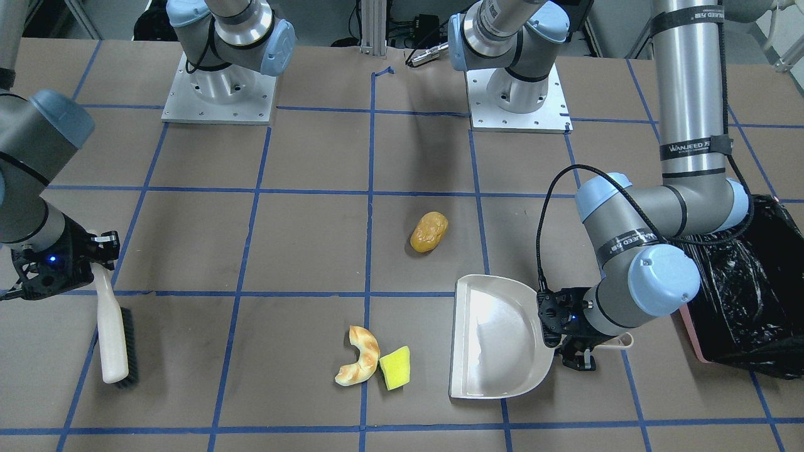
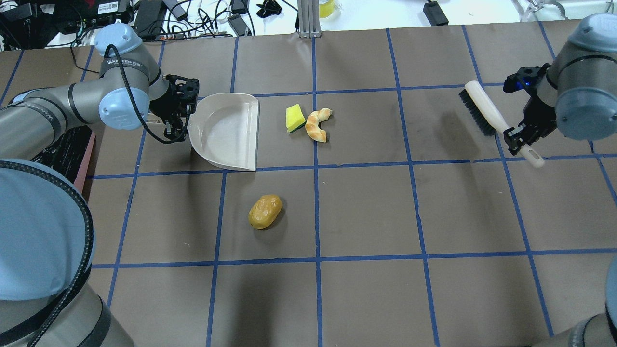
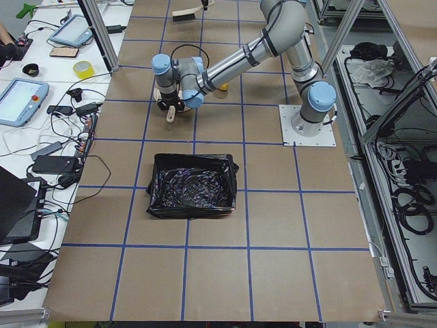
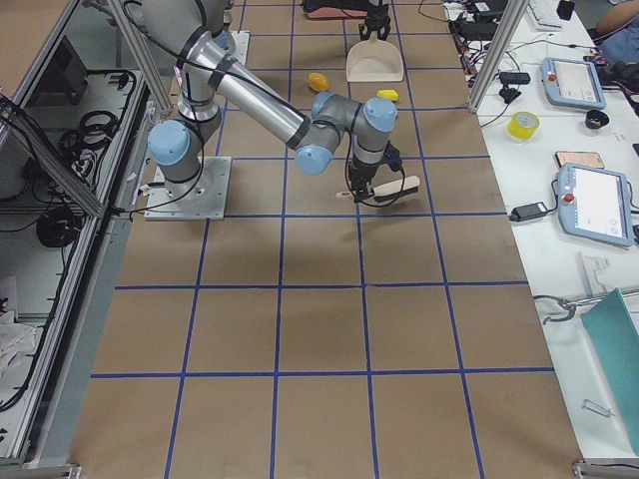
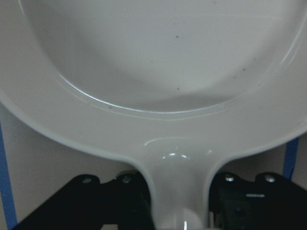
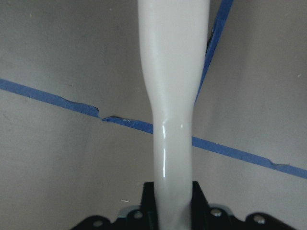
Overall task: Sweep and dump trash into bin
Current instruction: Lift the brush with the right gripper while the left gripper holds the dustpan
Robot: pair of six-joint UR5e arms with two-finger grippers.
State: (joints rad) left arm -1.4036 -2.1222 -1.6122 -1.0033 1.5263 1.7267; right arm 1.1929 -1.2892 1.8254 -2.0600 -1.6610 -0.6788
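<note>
Three trash pieces lie on the brown table: a golden-brown potato-like lump [image 2: 264,211] [image 1: 429,231], a tan bread crescent [image 2: 318,125] [image 1: 360,356] and a yellow-green sponge wedge [image 2: 294,118] [image 1: 396,368] touching it. My left gripper [image 2: 174,110] [image 1: 581,342] is shut on the handle of the cream dustpan [image 2: 227,131] [image 1: 496,336] [image 5: 177,96], whose mouth faces the sponge. My right gripper [image 2: 518,132] [image 1: 94,257] is shut on the handle of a cream brush [image 2: 487,112] [image 1: 113,333] [image 6: 175,96] with black bristles. The black-lined pink bin [image 3: 193,185] [image 1: 747,295] stands beside the left arm.
Blue tape lines grid the table [image 2: 366,202]. The two arm bases [image 1: 220,88] [image 1: 516,94] are bolted at the robot's side. Cables and devices [image 2: 193,14] lie beyond the far edge, and tablets with tape rolls [image 4: 589,110] sit on a side bench.
</note>
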